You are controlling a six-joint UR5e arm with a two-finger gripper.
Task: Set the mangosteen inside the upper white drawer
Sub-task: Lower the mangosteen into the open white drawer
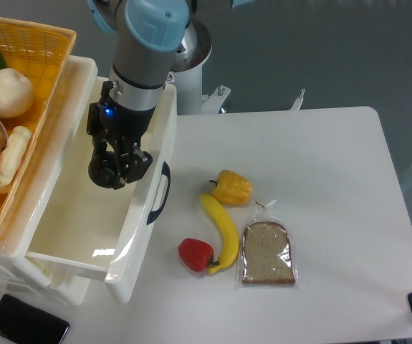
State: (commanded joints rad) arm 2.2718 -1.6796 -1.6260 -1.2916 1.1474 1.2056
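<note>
Mangosteen (106, 173) glossy black; upper drawer (84, 222) white, handle (158, 193) dark.

Yellow wicker basket (44, 50) and phone (26, 329) cut off by edges
</note>
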